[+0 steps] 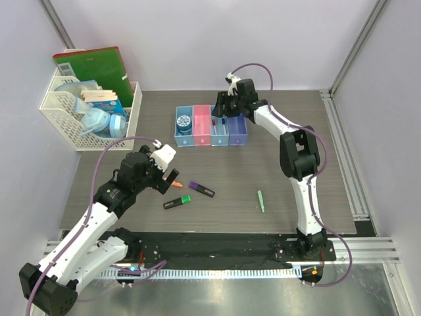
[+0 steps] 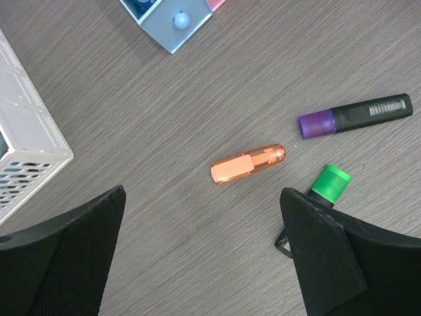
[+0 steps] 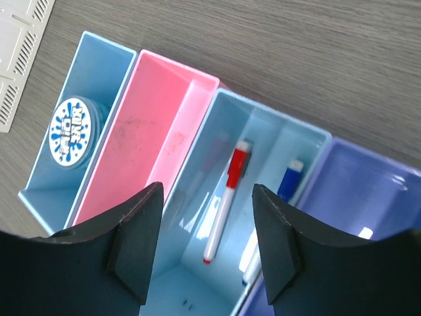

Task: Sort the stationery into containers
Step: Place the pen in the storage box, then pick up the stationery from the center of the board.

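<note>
1. The four joined bins [image 1: 210,125] stand in a row at the far side of the table [image 1: 283,168]. From left to right they are blue, pink, light blue and purple.
2. The blue bin [image 3: 110,76] holds the round tub, which lies flat with its printed face up.
3. The pink bin [image 3: 158,112] shows a scuffed floor.
4. The light blue bin [image 3: 273,135] is one open compartment. The red-capped marker [image 3: 227,204] lies in its left part and the blue-capped marker [image 3: 289,178] in its right part.
5. The purple bin [image 3: 355,191] touches the light blue one on the right.
6. My right gripper [image 3: 207,220] hovers just above the light blue bin. Its jaws are parted and it grasps nothing; the red-capped marker lies loose below them.
7. My left gripper [image 2: 204,197] hangs spread wide over the table, holding nothing. The orange highlighter [image 2: 248,164] lies on the wood between its fingers, touching neither.
8. The green highlighter [image 2: 331,183] lies beside my left gripper's right-hand finger in the wrist view, with the purple highlighter [image 2: 355,116] just beyond it.
9. The pale green pen [image 1: 260,201] lies well apart from them, further right.
</note>
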